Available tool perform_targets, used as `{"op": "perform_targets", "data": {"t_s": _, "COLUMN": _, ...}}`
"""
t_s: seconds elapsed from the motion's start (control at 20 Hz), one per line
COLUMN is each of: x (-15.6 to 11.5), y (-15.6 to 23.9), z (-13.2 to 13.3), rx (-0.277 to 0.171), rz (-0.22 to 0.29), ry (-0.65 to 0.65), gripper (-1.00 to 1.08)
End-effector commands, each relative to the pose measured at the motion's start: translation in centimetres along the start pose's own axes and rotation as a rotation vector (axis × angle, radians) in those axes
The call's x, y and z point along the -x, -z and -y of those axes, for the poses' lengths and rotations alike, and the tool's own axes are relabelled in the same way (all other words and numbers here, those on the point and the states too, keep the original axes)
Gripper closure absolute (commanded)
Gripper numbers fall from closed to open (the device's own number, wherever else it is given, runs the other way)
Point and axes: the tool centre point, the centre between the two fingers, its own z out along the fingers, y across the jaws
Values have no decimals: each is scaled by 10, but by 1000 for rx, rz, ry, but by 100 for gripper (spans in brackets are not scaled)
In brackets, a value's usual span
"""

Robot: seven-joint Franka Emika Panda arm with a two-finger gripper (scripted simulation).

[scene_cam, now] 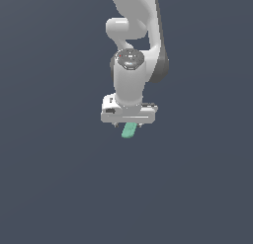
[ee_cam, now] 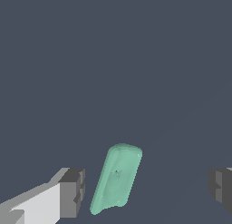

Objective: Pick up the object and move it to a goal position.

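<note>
teal-green rounded bar (ee_cam: pixel 115 180), slightly tilted

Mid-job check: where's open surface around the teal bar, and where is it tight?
The only crowded spot is at the teal bar, which lies between the open gripper fingers: one sits close beside it, the other stands well off, leaving a bare gap on that side. Past the bar's far end the wrist view shows only dark floor. The exterior view shows nothing else either side of the arm.
</note>
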Motion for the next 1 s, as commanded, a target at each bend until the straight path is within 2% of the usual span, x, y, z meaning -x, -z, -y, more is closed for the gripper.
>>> {"op": "perform_targets", "data": {"t_s": 0.0, "x": 0, "y": 0, "z": 0, "rx": 0, "rz": 0, "ry": 0, "gripper": -92}}
{"op": "perform_targets", "data": {"t_s": 0.15, "x": 0, "y": -1, "z": -5, "rx": 3, "rz": 2, "ry": -4, "gripper": -92}}
{"op": "perform_targets", "data": {"t_s": 0.5, "x": 3, "y": -4, "z": -33, "rx": 19, "rz": 14, "ry": -27, "gripper": -92}}
{"op": "perform_targets", "data": {"t_s": 0.95, "x": 8, "y": -13, "z": -28, "rx": 15, "rz": 12, "ry": -49, "gripper": -92}}
